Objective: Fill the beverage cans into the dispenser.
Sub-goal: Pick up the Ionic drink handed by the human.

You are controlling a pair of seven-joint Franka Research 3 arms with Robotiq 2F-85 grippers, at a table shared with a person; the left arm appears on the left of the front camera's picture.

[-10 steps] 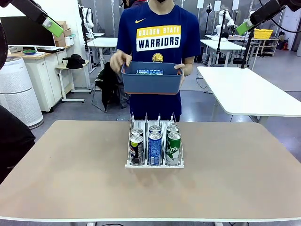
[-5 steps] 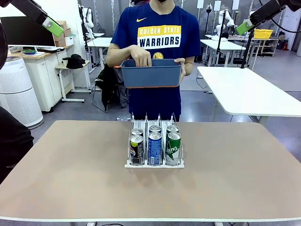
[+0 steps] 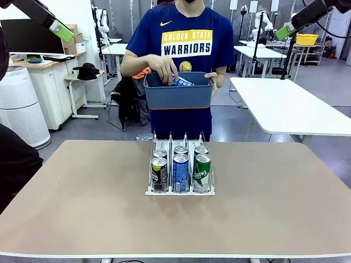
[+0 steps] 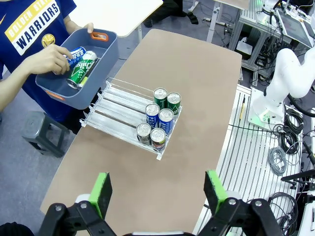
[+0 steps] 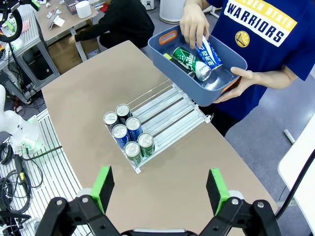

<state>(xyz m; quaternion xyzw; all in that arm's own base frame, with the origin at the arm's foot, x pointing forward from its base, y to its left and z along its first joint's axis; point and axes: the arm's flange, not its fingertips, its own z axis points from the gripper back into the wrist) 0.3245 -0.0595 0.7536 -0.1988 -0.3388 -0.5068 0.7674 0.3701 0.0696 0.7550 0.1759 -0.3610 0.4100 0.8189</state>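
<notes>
The dispenser [image 3: 171, 140] stands mid-table with several beverage cans at its front end: black [image 3: 159, 174], blue [image 3: 180, 172] and green [image 3: 202, 172], with more behind them. Across the table a person holds a blue-grey bin [image 3: 178, 97] and has one hand on a blue can [image 3: 182, 82] inside it. A green can [image 5: 188, 60] lies in the bin too. My left gripper [image 4: 157, 191] hangs open high above the table, nothing between its fingers. My right gripper [image 5: 160, 189] is also open and high up. The back of the dispenser's lanes [image 4: 115, 103] is bare.
The brown table [image 3: 82, 208] has wide free room on both sides of the dispenser. A white table [image 3: 290, 107] stands behind on the right. Cables and a robot base [image 4: 283, 93] lie beyond the table's edge.
The person's hand moved from the bin's rim into the bin and closed on a blue can. Both arms stayed where they were.
</notes>
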